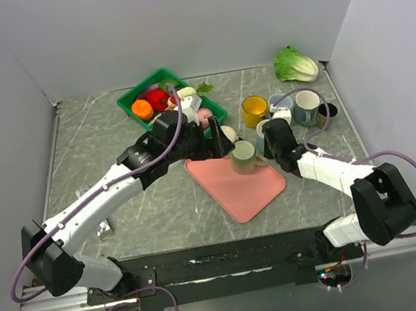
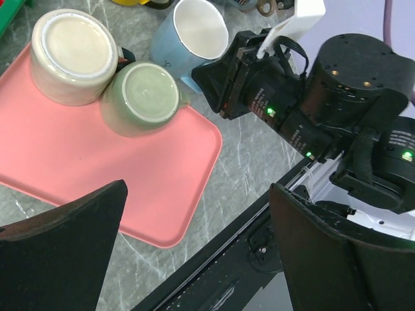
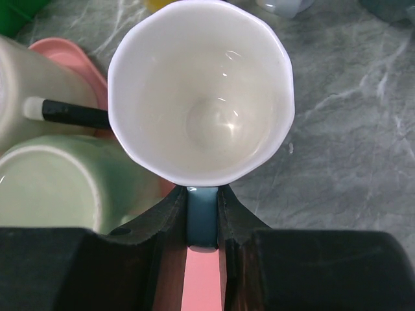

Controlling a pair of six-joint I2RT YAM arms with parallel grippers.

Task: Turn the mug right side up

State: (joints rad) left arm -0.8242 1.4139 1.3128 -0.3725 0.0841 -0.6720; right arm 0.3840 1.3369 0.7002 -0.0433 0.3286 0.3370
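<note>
just beside the pink tray [image 1: 238, 190], the blue mug [image 3: 201, 91] was mouth-up — turn seemingly done, release left — handle clamped in the right gripper [image 3: 202, 214], the left gripper [image 2: 198, 188] gaping empty.

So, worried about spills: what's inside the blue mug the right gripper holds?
Nothing: the blue mug shows a bare white inside down to the bottom. The right gripper covers the sides of its handle.

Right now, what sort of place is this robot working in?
Probably a robot test booth: plain white walls box in the table, two arms are bolted at its edge, and a green basket holds toy-like food.
</note>
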